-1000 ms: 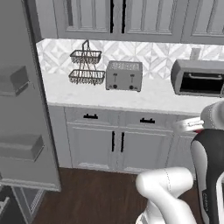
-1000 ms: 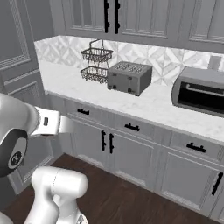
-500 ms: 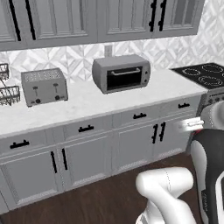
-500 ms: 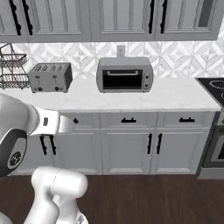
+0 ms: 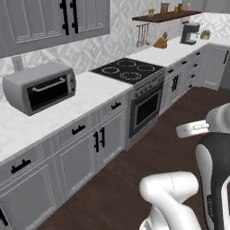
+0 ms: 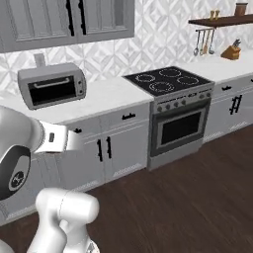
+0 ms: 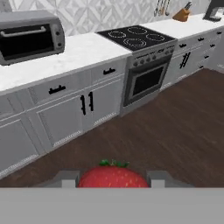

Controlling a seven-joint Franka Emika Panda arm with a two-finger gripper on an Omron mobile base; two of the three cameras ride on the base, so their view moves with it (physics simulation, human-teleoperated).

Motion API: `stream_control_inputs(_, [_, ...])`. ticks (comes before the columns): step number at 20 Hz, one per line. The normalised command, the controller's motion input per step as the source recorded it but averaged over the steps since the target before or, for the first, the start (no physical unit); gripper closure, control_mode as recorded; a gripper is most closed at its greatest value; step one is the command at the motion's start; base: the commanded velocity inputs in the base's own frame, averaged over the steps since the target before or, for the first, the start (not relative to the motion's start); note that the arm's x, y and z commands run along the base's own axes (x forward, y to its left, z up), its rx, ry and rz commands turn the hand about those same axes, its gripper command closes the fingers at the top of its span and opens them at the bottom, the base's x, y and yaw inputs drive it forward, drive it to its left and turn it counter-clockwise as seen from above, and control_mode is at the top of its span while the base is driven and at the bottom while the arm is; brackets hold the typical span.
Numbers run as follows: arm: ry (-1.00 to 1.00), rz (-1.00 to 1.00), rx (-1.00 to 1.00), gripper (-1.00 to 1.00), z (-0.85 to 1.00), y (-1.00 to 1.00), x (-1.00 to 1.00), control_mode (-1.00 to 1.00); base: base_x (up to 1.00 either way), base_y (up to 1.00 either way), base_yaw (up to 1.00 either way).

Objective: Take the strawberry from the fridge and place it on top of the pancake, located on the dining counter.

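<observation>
Since half a second ago both base views have swung on along the wall: the toaster and wire basket are gone, the toaster oven has slid to the left, and a stove has come into sight. That is the base turning, not the things moving.

At the bottom of the hand view the gripper [image 7: 113, 179] is closed on the strawberry [image 7: 113, 176], which sits squarely between the two grey fingertips [image 7: 66, 178], touching both. The berry is bright red and rounded, with a small tuft of green leaves at its top edge; its lower part is hidden behind the grey gripper body.

Beyond the held berry lies dark wood floor [image 7: 166, 131], and past that a run of light-grey cabinets [image 7: 65, 116] with black handles under a white countertop [image 7: 74, 54]. The toaster oven [image 7: 28, 37] stands on that countertop at upper left in the hand view. To its right the stove [image 7: 144, 65] is set into the cabinet run, with a black cooktop carrying four ring burners and a dark oven window below.

From the right base view, the toaster oven [image 6: 52, 84] and stove [image 6: 175, 106] stand along the same wall, and farther right a wooden shelf [image 6: 222, 21] carries jars, with utensils hanging beneath it and a knife block [image 6: 231, 51] on the countertop. In the left base view a coffee machine [image 5: 190, 32] stands in the far corner.
</observation>
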Motion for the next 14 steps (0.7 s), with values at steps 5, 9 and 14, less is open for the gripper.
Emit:
stream_control_inputs(5, [0.00,0.00,0.00,1.00,0.00,0.00,0.00,1.00,0.00,-0.28,-0.80])
stream_control_inputs(9, [0.00,0.00,0.00,1.00,0.00,0.00,0.00,1.00,0.00,-0.28,-0.80])
stream_control_inputs(14, [0.00,0.00,0.00,1.00,0.00,0.00,0.00,1.00,0.00,-0.26,-0.80])
